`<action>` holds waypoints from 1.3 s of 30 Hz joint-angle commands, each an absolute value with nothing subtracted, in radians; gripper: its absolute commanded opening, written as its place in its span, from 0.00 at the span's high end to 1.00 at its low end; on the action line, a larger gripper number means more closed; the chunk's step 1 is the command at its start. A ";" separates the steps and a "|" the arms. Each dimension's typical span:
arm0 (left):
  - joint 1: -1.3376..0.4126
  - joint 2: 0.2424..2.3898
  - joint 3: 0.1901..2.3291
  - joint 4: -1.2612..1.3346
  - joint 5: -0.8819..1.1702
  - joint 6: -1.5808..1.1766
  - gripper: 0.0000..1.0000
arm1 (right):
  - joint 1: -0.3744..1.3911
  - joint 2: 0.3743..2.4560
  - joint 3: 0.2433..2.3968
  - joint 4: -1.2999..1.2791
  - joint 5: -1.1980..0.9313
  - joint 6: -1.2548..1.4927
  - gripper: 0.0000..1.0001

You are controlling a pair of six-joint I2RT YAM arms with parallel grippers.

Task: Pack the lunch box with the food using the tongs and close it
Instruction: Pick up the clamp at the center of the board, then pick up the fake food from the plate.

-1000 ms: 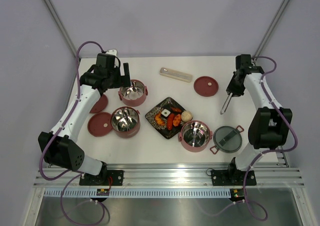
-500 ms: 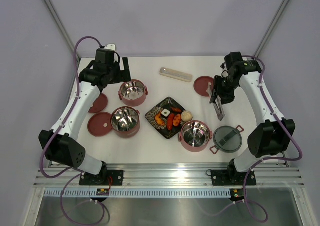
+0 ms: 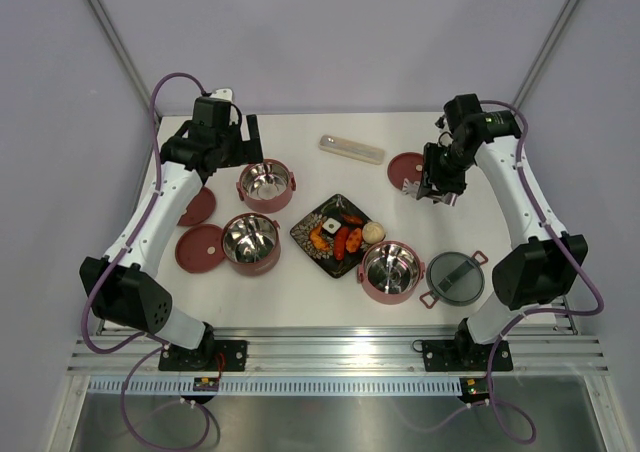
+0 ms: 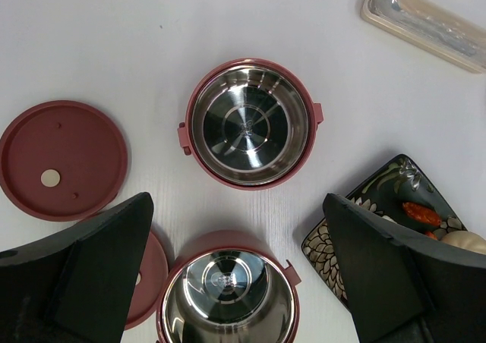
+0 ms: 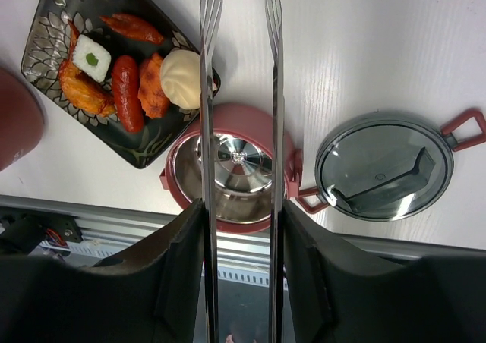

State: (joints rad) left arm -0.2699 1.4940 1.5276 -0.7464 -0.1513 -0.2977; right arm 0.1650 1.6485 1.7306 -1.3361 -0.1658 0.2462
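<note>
My right gripper (image 5: 241, 275) is shut on the tongs (image 5: 276, 92), one finger pressed on each silvery arm. The tong tips hang apart over bare table, clear of the black plate. The food (image 5: 127, 92), orange and red pieces with a beige ball (image 5: 182, 89), lies on that plate. In the top view the right gripper (image 3: 440, 187) hovers by a red lid (image 3: 411, 171). My left gripper (image 4: 235, 206) stands wide open and empty, high above two steel-lined bowls (image 4: 228, 115) (image 4: 228, 290).
The grey handled top lid (image 3: 455, 277) lies right of the front bowl (image 3: 390, 270). Two red disc lids (image 3: 200, 247) (image 3: 198, 205) lie at the left. A translucent oblong case (image 3: 351, 149) lies at the back. A small white square sits among the food on the plate (image 3: 308, 234).
My right arm has swung left from the table's right edge, carrying the tongs and turning them. Its fingers have eased a little wider. The left arm has barely shifted.
</note>
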 commanded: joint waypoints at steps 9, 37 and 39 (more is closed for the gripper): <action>-0.273 1.483 1.560 -0.706 -0.170 -0.302 0.01 | 0.299 1.583 1.680 -1.397 -0.176 0.192 0.48; -0.273 1.465 1.534 -0.704 -0.161 -0.314 0.01 | 0.413 1.623 1.623 -1.388 -0.204 0.181 0.44; -0.273 1.465 1.526 -0.701 -0.163 -0.318 0.01 | 0.416 1.632 1.620 -1.385 -0.207 0.179 0.44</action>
